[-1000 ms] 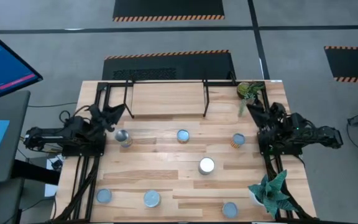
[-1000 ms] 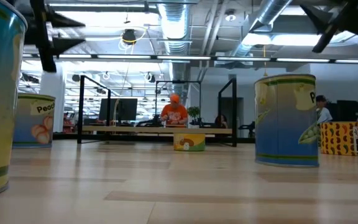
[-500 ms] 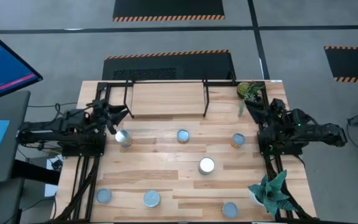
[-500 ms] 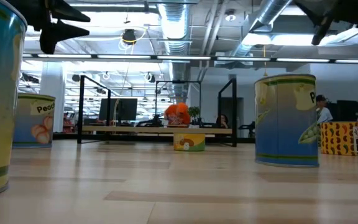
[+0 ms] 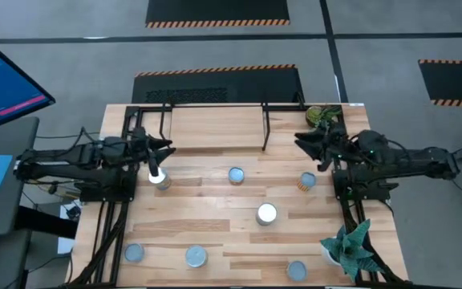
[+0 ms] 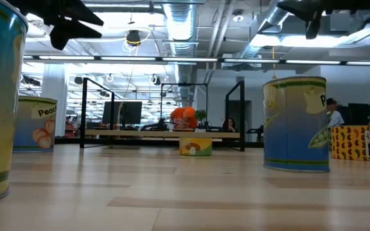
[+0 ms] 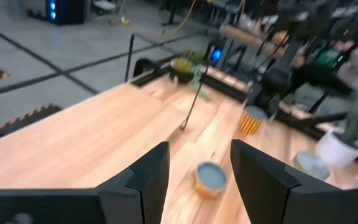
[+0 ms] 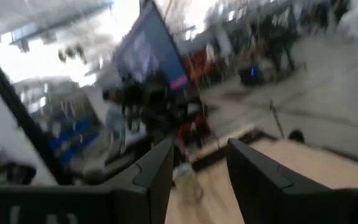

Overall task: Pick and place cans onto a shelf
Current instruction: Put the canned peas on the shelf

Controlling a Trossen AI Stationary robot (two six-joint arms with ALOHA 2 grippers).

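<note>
Seven cans stand upright on the wooden table: one at the left (image 5: 160,178), one in the middle (image 5: 236,175), an orange-sided one (image 5: 307,182), a silvery one (image 5: 266,213), and three along the near edge (image 5: 135,253), (image 5: 196,257), (image 5: 296,270). The shelf (image 5: 215,127) stands at the far edge with its board bare. My left gripper (image 5: 160,152) is open and empty in the air just beyond the left can; its wrist view (image 7: 199,168) looks across at the middle can (image 7: 210,177). My right gripper (image 5: 307,140) is open and empty, in the air beyond the orange-sided can.
A potted plant (image 5: 324,117) stands at the far right corner beside the shelf, and another (image 5: 348,247) at the near right. Black arm-mount frames run along both side edges. In the low view two cans (image 6: 295,123), (image 6: 36,125) stand close to the camera.
My left gripper has reached a little toward the table's right, over the left can. My right gripper has swung toward the table's left, out over the table past the far plant. No can has moved.
</note>
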